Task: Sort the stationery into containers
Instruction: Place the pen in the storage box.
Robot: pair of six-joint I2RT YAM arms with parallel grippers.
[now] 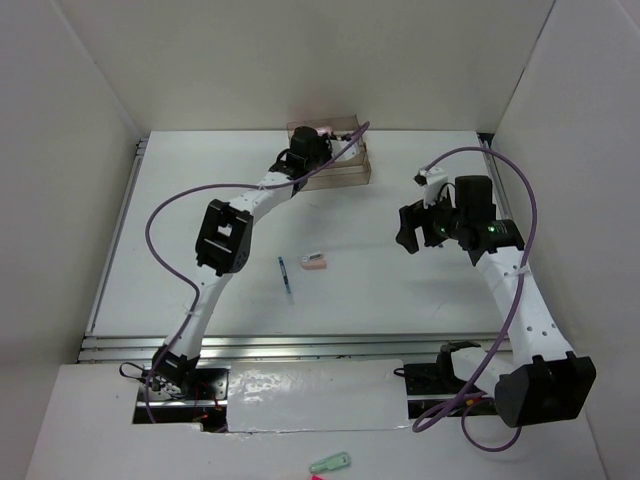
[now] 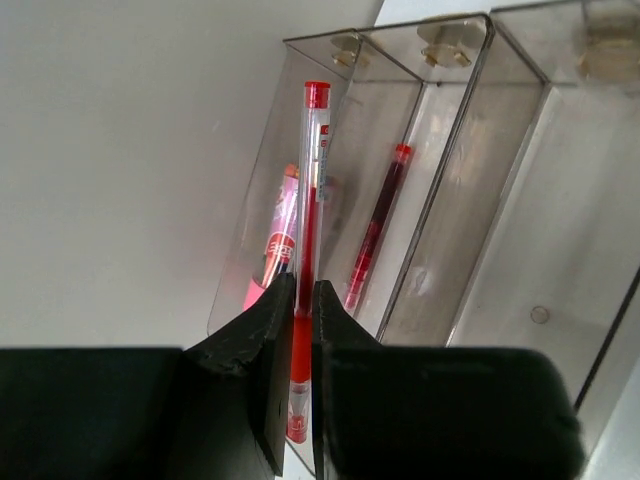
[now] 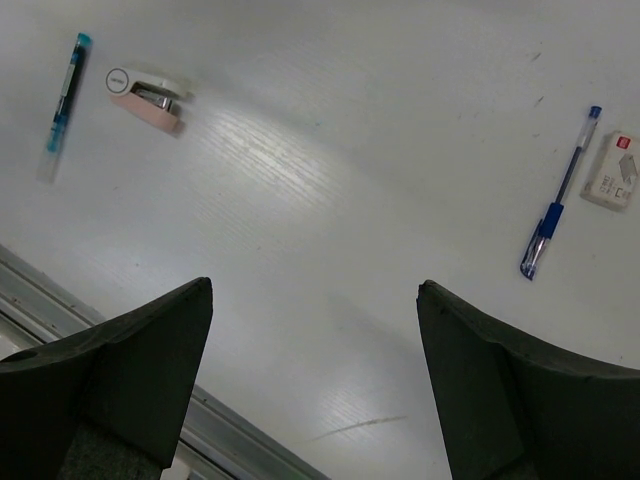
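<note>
My left gripper (image 2: pixel 303 283) is shut on a thin red pen (image 2: pixel 311 190) and holds it over the smoky clear organiser (image 2: pixel 470 200), at the tall end compartment. Another red pen (image 2: pixel 375 235) stands in the middle compartment, and a pink-and-white item (image 2: pixel 277 245) is in the end one. In the top view the left gripper (image 1: pixel 303 152) is over the organiser (image 1: pixel 345 172) at the back. My right gripper (image 3: pixel 315 285) is open and empty above the table. Below it lie a blue pen (image 3: pixel 560 195), a white eraser (image 3: pixel 612 172), a teal-blue pen (image 3: pixel 63 95) and a pink-and-white stapler (image 3: pixel 150 95).
In the top view the teal-blue pen (image 1: pixel 285 275) and the pink stapler (image 1: pixel 313 263) lie mid-table, left of the right gripper (image 1: pixel 408 232). A pale green clip (image 1: pixel 330 463) lies on the near ledge. A metal rail (image 1: pixel 300 345) runs along the table's front edge.
</note>
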